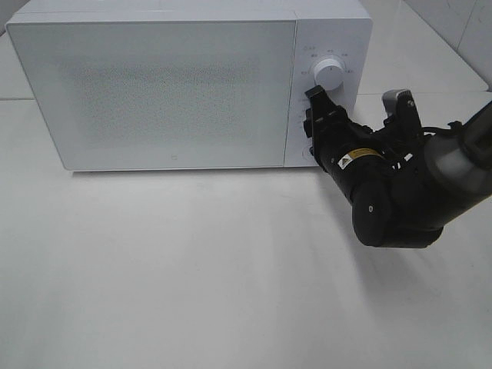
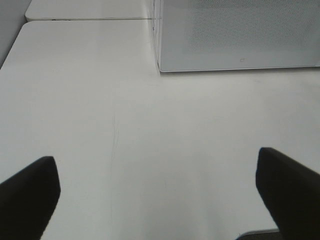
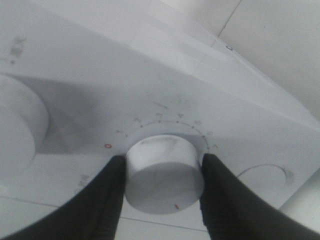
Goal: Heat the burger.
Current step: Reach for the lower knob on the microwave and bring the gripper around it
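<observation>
White worktop [image 1: 192,269], pale tiles [image 1: 461,31] behind. White microwave [image 1: 338,23] stands at the back; door [image 1: 154,92] shut, speckled front opaque. Burger: not seen in any view, so its look & whereabouts can't be told. Right end effector [image 3: 163,165] is at the microwave's ctrl panel, black fingers [image 3: 105,200] part-closed on the lower knob [image 3: 162,182], one touching each side. Knob is white w/ a red tick, dial marks around it. Upper knob [image 1: 329,74] is free, just above. Left end effector [image 2: 156,165] is spread wide, holding nothing, over the worktop near the microwave's front corner.
</observation>
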